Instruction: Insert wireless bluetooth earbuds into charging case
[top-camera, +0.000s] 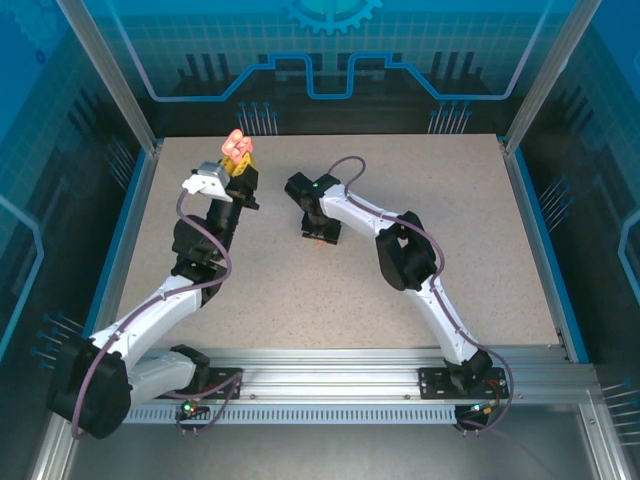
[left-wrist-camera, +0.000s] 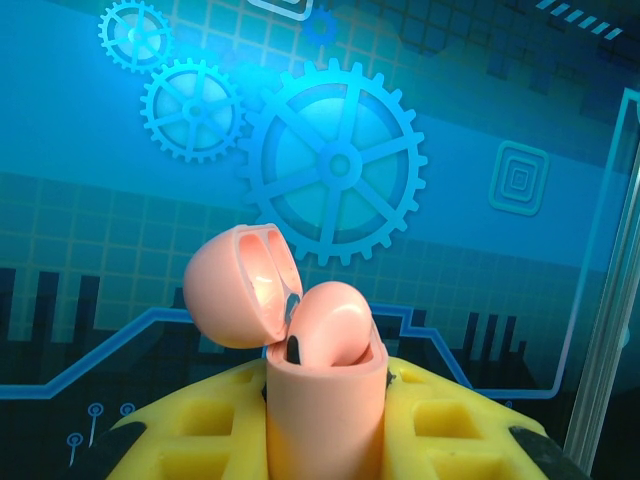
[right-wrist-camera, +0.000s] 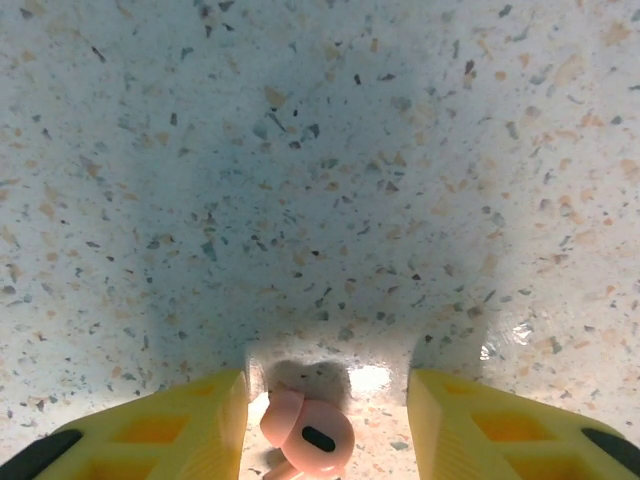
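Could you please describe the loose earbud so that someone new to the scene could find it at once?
Near the middle of the speckled table, find the right gripper. Between its yellow fingers lies a pale pink earbud with a dark oval spot. Unlike the bud seated in the open charging case that the left gripper holds, it lies loose.

Your desk (top-camera: 330, 300) is a flat slab with a pale, stone-look top flecked all over with tiny dark and tan specks. Blue strips (top-camera: 125, 235) run along its left and right edges, and a silver aluminium rail (top-camera: 340, 365) meets its near edge. Directly on it you have one small pale pink plastic earbud (right-wrist-camera: 305, 437) with a dark oval spot on its body. It lies about midway between the left and right edges, roughly halfway from near edge to far edge. A soft grey shadow (right-wrist-camera: 300, 200) darkens the surface just beyond it.
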